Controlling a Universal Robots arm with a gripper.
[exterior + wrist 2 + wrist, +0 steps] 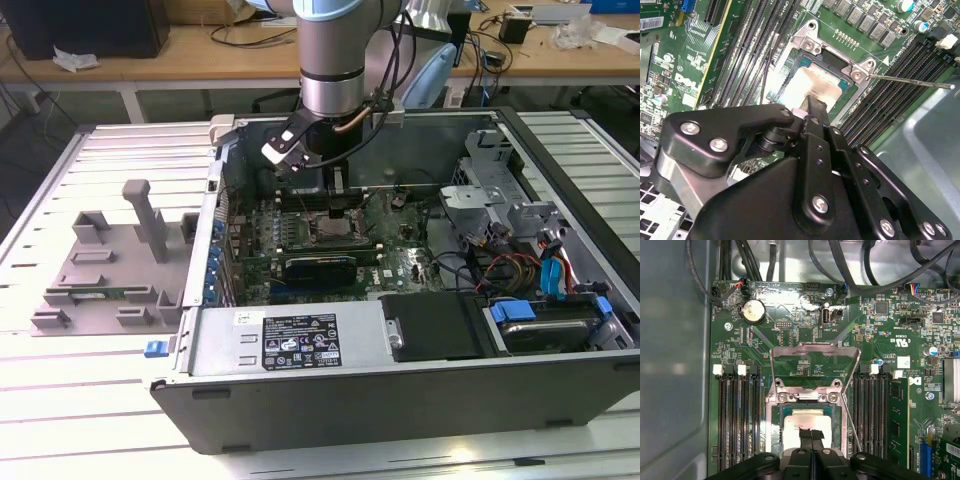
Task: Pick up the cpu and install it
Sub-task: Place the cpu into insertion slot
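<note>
Motherboard socket holds the cpu, apparently touching the pincer.

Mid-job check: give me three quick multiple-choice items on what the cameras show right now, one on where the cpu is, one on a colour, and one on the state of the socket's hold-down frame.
1. Where is the cpu?
A) within the socket, under the gripper
B) lying outside the computer
C) held high in the air

2. What colour is the motherboard?
A) blue
B) green
C) red

3. The socket's hold-down frame is:
A) swung open
B) clamped over the chip
C) taken off

Answers:
1 A: in both wrist views its pale top lies inside the socket's metal surround, right below the fingertips.
2 B: the board is green in every view.
3 A: in the first wrist view the frame lies flipped back from its hinge, away from the cpu.
</note>
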